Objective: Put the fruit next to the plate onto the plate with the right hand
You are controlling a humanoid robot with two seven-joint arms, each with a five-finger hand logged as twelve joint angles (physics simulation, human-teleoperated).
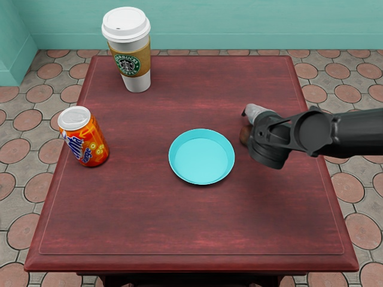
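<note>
The right hand (264,137) covers the fruit (243,136) just beside the plate (172,156) rim.

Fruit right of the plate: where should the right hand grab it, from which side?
Probably from above and the right, closing across its middle. The fruit sits low just right of the plate, whose rim crowds its left side. The right hand hides most of it, so its exact shape is unclear.
</note>
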